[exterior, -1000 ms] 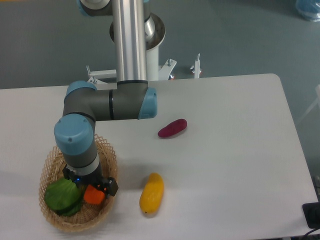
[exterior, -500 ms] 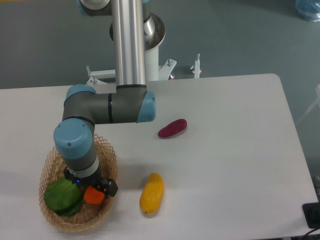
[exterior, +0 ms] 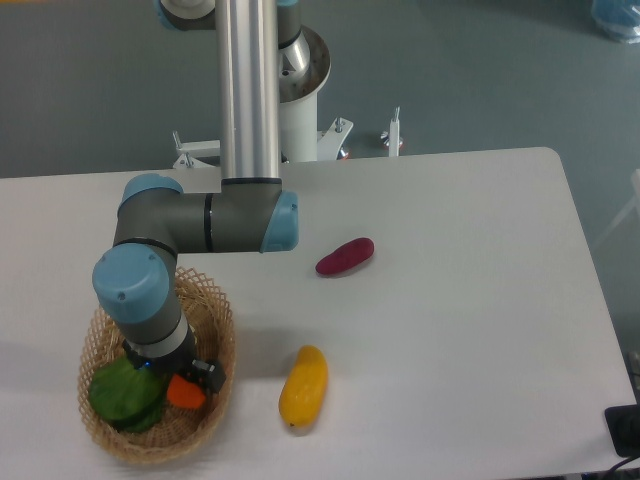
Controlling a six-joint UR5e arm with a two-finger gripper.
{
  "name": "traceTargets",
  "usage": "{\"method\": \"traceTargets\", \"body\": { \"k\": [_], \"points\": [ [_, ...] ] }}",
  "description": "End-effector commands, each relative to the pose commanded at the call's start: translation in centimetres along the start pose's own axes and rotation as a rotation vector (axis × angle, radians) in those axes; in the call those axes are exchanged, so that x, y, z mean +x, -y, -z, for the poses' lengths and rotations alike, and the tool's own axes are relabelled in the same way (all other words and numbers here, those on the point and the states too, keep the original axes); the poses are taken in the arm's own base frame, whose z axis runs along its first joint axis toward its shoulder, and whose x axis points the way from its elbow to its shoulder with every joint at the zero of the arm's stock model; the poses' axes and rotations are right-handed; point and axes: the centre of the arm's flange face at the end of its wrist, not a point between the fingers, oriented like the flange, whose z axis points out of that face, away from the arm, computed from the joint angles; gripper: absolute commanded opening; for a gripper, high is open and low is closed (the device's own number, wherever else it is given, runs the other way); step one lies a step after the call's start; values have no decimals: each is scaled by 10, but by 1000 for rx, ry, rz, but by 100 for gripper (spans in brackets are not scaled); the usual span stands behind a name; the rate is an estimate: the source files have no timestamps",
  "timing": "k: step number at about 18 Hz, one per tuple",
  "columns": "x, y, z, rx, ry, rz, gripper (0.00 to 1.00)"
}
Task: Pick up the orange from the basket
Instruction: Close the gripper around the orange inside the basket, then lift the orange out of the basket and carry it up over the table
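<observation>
On white table (exterior: 450, 300) — basket (exterior: 215, 330) w/ orange (exterior: 183, 392), grey floor (exterior: 480, 70) behind

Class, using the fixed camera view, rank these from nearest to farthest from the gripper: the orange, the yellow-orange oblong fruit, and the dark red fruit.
1. The orange, in the basket, right under the gripper.
2. The yellow-orange oblong fruit, on the table right of the basket.
3. The dark red fruit, farther up the table, near its middle.
</observation>
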Motion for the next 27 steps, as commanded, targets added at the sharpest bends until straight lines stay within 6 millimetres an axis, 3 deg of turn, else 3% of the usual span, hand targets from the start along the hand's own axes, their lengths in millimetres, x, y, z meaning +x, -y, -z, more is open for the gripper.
{"method": "traceTargets", "body": {
  "k": [4,10,12,13,14,19,23,25,27],
  "points": [
    [-1,2,9,15,3,-3,49],
    [-1,3,12,18,5,-10,39],
    [-3,5,31,46,13,-13,39],
    [-7,6,50,71,21,-31,39],
    [-14,5,69,98,33,-35,39],
    [-56,-10,112,155,43,9,39],
    [-90,-28,135,191,49,21,40],
    [-115,-45,134,167,31,24,40],
    [-140,-64,148,161,21,1,40]
  ]
}}
